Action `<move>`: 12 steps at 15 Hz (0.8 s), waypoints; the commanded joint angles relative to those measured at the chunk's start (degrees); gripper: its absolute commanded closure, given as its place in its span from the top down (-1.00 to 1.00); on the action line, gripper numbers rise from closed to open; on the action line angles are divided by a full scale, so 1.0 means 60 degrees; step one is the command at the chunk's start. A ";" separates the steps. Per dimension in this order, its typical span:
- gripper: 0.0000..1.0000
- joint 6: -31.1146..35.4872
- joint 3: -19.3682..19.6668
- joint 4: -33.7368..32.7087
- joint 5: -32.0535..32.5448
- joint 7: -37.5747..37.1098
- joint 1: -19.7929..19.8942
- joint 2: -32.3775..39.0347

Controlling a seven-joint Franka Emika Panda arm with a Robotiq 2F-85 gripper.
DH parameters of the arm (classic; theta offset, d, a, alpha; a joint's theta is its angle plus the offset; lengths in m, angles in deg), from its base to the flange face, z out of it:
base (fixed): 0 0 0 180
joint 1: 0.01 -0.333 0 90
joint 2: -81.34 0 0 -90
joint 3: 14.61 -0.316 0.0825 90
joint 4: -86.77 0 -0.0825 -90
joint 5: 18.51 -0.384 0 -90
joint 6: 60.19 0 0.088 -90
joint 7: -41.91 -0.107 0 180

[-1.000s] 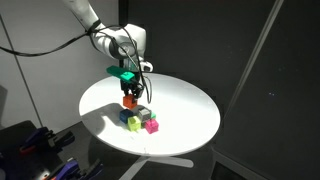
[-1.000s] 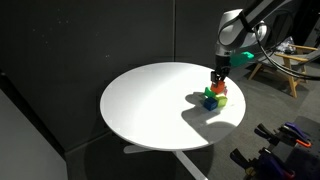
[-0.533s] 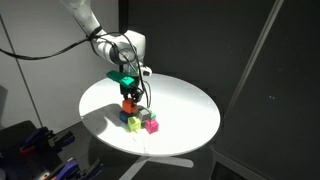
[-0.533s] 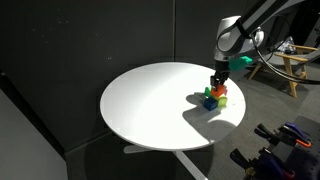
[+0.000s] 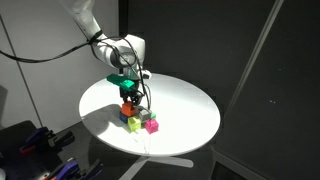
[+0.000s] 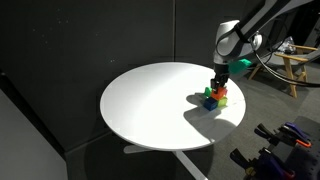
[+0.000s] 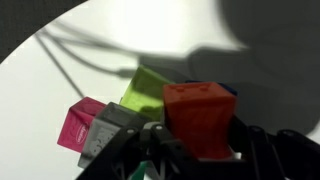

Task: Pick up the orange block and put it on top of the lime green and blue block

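Plainly the orange block [image 7: 200,115] is a light, rigid toy cube with flat, smooth sides. It should take a firm pinch without deforming, though those smooth faces could slip if the pinch sits off-centre. The soundest hold is across 2 opposite flat faces, near their middle, and that is how it appears to be held. The gripper [image 7: 200,152] has its 2 fingers drawn in to the width of the cube, 1 on each side, with nothing else between them.

In the wrist view the block fills the gap between the dark fingers. In both exterior views it sits directly under the gripper, above a tight cluster of cubes near the edge of the round white table [image 5: 190,105]. The lime green cube [image 7: 150,90] lies just beside and below it, and the blue cube [image 6: 209,103] is close by on the table next to the green one. Whether the orange block already rests on them cannot be told from these views. A pink cube [image 7: 80,122] and a grey cube [image 7: 105,135] sit beyond the green one and are not part of the stack.

The cubes below are likely just as light, so a sideways nudge on release could scatter them.
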State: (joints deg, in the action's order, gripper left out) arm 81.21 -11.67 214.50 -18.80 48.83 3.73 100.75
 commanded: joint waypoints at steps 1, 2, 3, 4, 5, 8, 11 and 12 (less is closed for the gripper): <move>-0.47 0.0118 0.0013 -0.0132 0.0229 -0.0061 0.0009 0.0129; -0.47 0.0133 0.0014 -0.0130 0.0237 -0.0061 0.0009 0.0144; -0.47 0.0142 0.0016 -0.0132 0.0246 -0.0064 0.0008 0.0159; -0.47 0.0151 0.0019 -0.0134 0.0252 -0.0070 0.0007 0.0177; -0.47 0.0156 0.0018 -0.0135 0.0252 -0.0067 0.0009 0.0187; -0.47 0.0163 0.0005 -0.0159 0.0225 -0.0050 0.0020 0.0229; -0.47 0.0213 -0.0024 -0.0203 0.0161 0.0008 0.0054 0.0307; -0.47 0.0229 -0.0028 -0.0219 0.0147 0.0017 0.0062 0.0335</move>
State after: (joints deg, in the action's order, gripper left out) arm 82.02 -11.67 214.20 -18.57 48.83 3.73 102.13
